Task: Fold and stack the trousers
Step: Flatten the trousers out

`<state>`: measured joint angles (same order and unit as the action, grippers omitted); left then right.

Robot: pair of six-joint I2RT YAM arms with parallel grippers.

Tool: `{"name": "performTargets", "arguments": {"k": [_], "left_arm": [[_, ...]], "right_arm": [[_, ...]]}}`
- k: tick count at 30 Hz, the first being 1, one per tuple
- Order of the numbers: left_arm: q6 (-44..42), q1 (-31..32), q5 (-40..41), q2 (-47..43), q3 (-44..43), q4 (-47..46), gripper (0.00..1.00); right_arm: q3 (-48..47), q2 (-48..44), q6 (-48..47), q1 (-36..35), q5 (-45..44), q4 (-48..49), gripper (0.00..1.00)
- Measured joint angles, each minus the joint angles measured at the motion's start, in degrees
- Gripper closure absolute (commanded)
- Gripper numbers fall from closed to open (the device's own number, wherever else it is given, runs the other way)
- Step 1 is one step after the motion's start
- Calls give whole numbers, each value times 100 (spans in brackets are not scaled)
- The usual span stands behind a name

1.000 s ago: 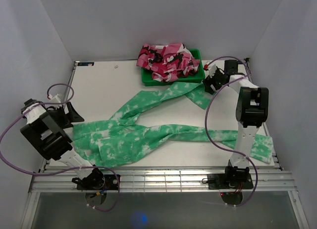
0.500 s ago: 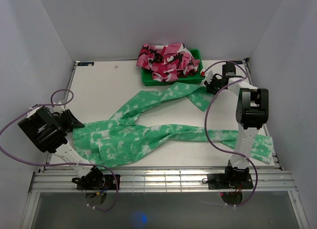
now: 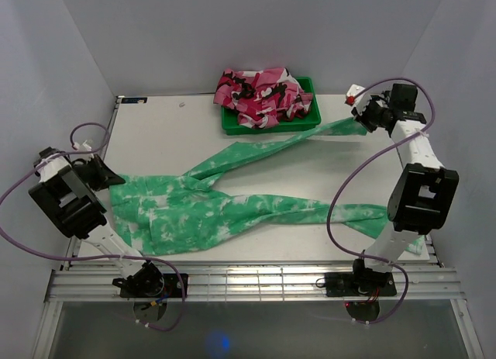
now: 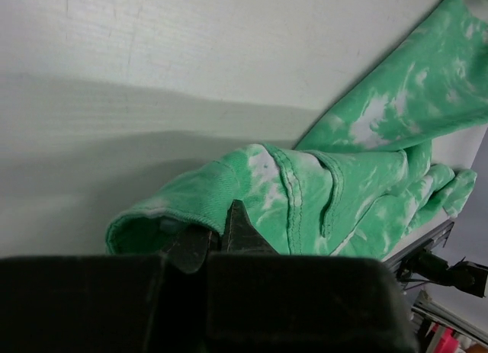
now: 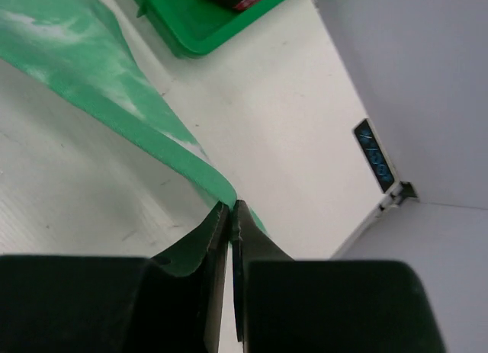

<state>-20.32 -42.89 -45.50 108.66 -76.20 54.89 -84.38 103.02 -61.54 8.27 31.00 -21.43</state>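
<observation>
The green tie-dye trousers (image 3: 201, 212) lie spread across the white table (image 3: 170, 134). My left gripper (image 3: 105, 175) is at the table's left edge, shut on the waistband (image 4: 305, 185); the cloth bunches over its fingertips (image 4: 240, 227). My right gripper (image 3: 359, 115) is at the back right, shut on the hem of the far leg (image 5: 99, 86). That leg runs taut from the crotch to the jaws, where a thin fold of green cloth is pinched. The near leg (image 3: 349, 213) lies loose toward the right, partly behind the right arm.
A green bin (image 3: 308, 119) stands at the back centre holding pink camouflage clothes (image 3: 260, 91); its corner (image 5: 206, 25) shows in the right wrist view. White walls enclose the table on three sides. The rail (image 3: 256, 280) with both arm bases runs along the near edge.
Both grippers have shut on the trousers. The right one carried the far leg's hem toward the back right, pulling it straight. The left one tugged the waistband a little toward the back.
</observation>
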Motion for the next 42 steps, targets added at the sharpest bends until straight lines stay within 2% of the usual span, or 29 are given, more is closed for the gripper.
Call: {"name": "performTargets", "arguments": {"k": [6,12,17,27,35,42], "left_arm": [[42,262,-223,0,-632,-140,100],[-129,428,-229,-4,-811,-417,100],[-837,310,-9,-173,-391,-481,100],[-2249,-68,372,-811,1064,-1040,100],[-2750,-105,-221,-1731,1335,-1644,100],[-2629,-90,-245,-1226,1241,-1923,100]], "right_arm": [[505,-1110,-782,522,247,-94,92],[2579,-2771,-2369,1093,262,-162,92],[3480,-2791,-3224,1572,57,-479,92],[3220,-2203,-3585,2253,-118,-901,92],[2275,-1974,-3261,2400,-48,-1062,92],[1803,-1198,-2702,2168,-245,-1001,92]]}}
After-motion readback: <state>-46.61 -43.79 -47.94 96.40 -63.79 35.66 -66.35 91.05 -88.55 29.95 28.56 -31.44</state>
